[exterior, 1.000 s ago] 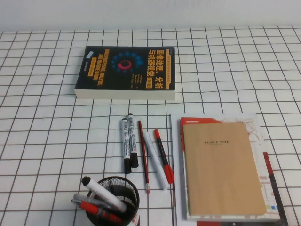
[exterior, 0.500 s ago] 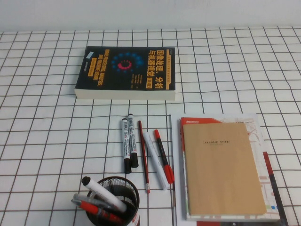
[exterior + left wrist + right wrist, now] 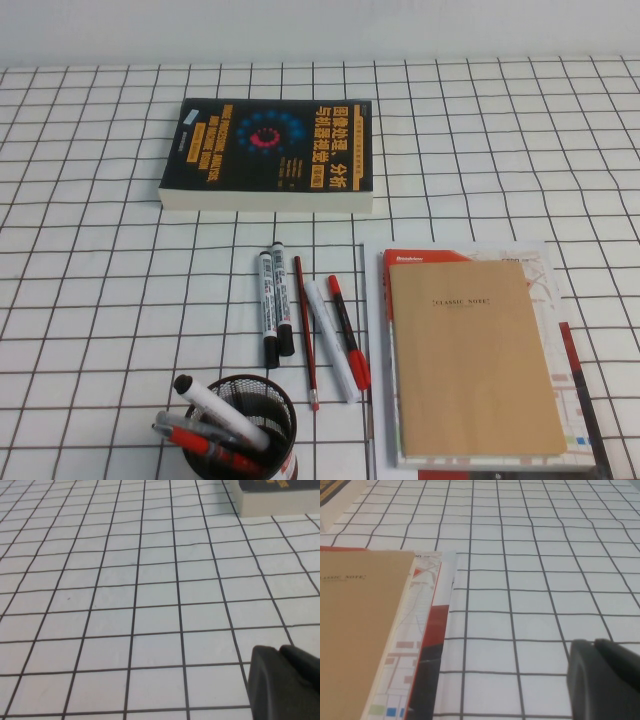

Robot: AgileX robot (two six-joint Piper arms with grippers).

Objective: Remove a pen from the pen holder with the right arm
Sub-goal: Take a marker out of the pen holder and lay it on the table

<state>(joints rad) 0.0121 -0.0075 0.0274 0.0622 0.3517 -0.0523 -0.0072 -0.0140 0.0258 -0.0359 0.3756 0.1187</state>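
A black mesh pen holder (image 3: 288,408) stands at the near edge of the table in the high view. It holds a white marker with a black cap (image 3: 222,407), a grey pen and a red pen (image 3: 205,447). Neither arm shows in the high view. My right gripper (image 3: 594,644) is shut with nothing in it, low over bare checked cloth to the right of the tan notebook (image 3: 355,630). Over bare cloth on the left side of the table sits my left gripper (image 3: 280,652), shut and holding nothing. Neither wrist view shows the holder.
Several pens and markers (image 3: 310,315) lie side by side just beyond the holder. A tan notebook (image 3: 470,355) rests on magazines to their right. A thick dark book (image 3: 270,150) lies farther back, with its corner (image 3: 275,495) in the left wrist view.
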